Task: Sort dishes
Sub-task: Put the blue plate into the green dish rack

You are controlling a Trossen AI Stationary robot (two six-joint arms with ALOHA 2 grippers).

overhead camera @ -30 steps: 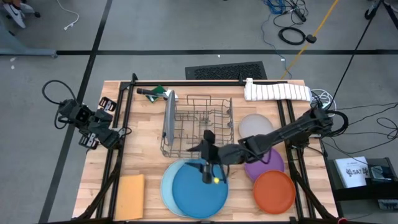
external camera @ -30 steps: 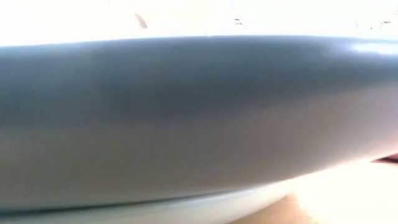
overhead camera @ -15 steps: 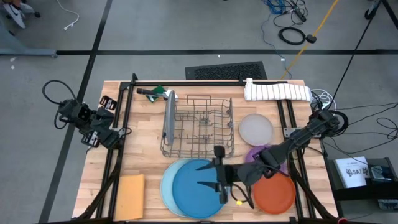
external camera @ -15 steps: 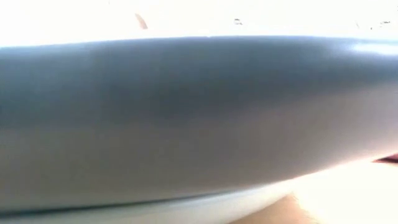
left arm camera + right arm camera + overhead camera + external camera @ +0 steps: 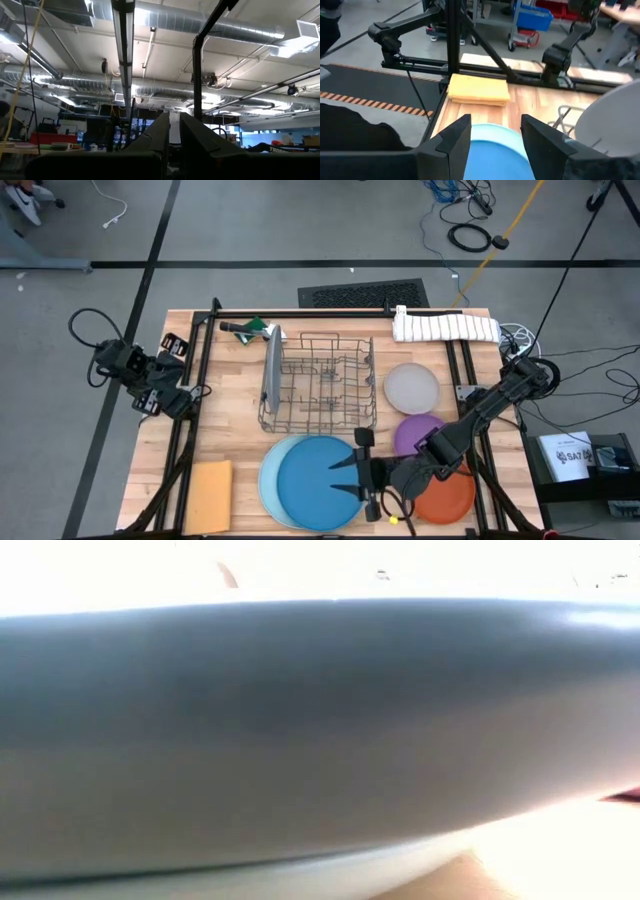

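Note:
A bright blue plate [image 5: 312, 482] lies on a pale teal plate [image 5: 266, 480] near the table's front edge. A grey-blue plate [image 5: 271, 365] stands on edge in the wire rack [image 5: 325, 385]. A light grey plate [image 5: 412, 387], a purple plate [image 5: 418, 432] and an orange plate [image 5: 452, 492] lie to the right. My right gripper [image 5: 340, 477] hangs open above the blue plate's right part [image 5: 492, 145], touching nothing. My left gripper [image 5: 188, 393] is parked at the table's left edge, shut [image 5: 174, 117], pointing up at the ceiling.
A tan square sheet [image 5: 209, 495] lies at the near left corner. A rolled white towel [image 5: 445, 327] and a black-handled tool [image 5: 250, 330] with a green head lie along the far edge. A plate rim [image 5: 320, 730] close to the lens fills the low view.
My right gripper has swung from the rack's near side toward the table's near edge and a little to the right, ending over the blue plate's right part. The plates have stayed where they were.

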